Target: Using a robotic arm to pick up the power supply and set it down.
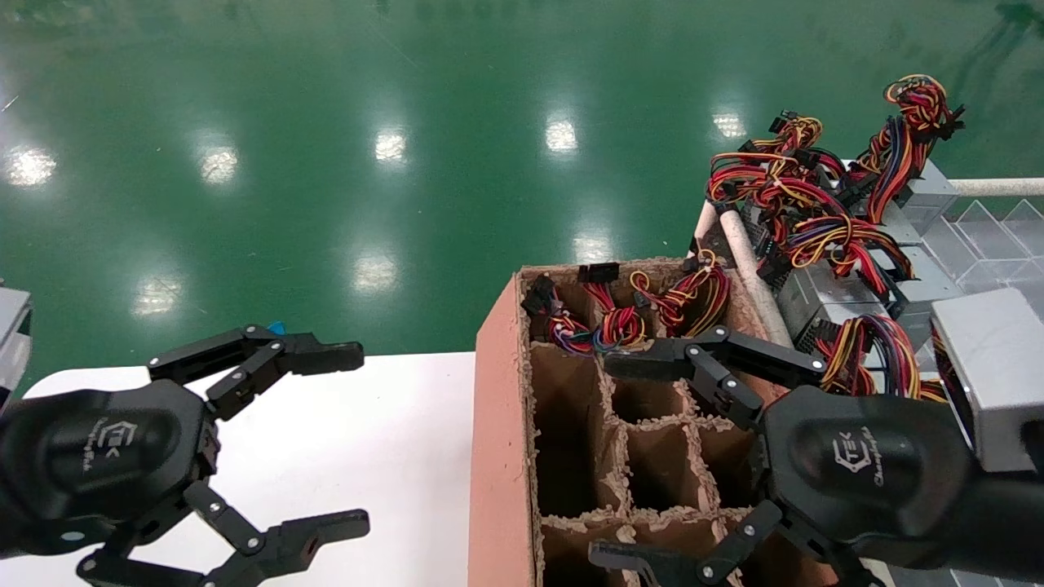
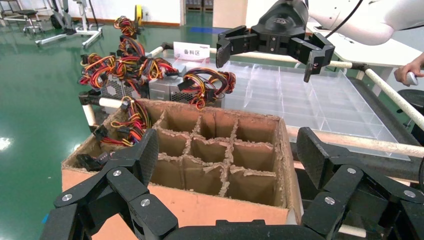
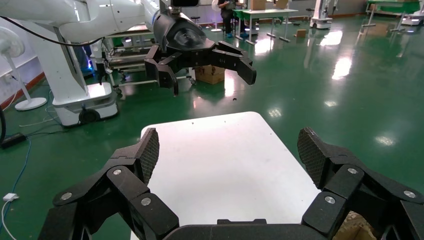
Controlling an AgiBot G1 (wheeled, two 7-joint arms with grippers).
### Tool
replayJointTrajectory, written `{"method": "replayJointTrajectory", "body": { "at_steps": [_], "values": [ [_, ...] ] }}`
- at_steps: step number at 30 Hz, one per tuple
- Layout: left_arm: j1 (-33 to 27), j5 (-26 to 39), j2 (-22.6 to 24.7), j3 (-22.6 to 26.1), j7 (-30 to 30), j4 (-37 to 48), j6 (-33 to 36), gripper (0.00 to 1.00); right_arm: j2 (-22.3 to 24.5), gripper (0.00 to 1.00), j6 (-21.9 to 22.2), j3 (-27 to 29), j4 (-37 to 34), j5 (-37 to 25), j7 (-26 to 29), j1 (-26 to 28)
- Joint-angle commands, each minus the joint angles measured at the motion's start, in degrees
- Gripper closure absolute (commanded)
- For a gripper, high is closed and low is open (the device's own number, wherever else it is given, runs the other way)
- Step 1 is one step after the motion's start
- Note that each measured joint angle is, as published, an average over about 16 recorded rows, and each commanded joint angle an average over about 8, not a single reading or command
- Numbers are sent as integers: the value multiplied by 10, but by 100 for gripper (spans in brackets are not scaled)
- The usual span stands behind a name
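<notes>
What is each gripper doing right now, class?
Left gripper: open, holding nothing, above the white table.
Right gripper: open, holding nothing, above the cardboard box.

**Clearance and obstructions**

White table: bare beneath wide-open left gripper. Carton: far cells choked with wires, nearer cells free. Right gripper, spread wide, overhung carton. Supplies lay tangled beyond.

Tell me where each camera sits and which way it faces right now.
Head: on the head, looking down at the divided cardboard box, white table, left gripper and right gripper.
Left wrist: faces the box and power supplies; own fingers frame it.
Right wrist: faces the table; own fingers show.
Shared: each wrist view shows the other gripper, open.
</notes>
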Motion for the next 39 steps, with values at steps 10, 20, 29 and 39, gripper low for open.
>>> {"method": "replayJointTrajectory", "body": {
  "at_steps": [10,20,29,39],
  "values": [
    [0,0,0,0,0,0,0,0,0,0,0,0,0,0,0,0],
    [0,0,0,0,0,0,0,0,0,0,0,0,0,0,0,0],
    [0,0,0,0,0,0,0,0,0,0,0,0,0,0,0,0],
    [0,0,0,0,0,0,0,10,0,0,0,0,0,0,0,0]
  ]
}}
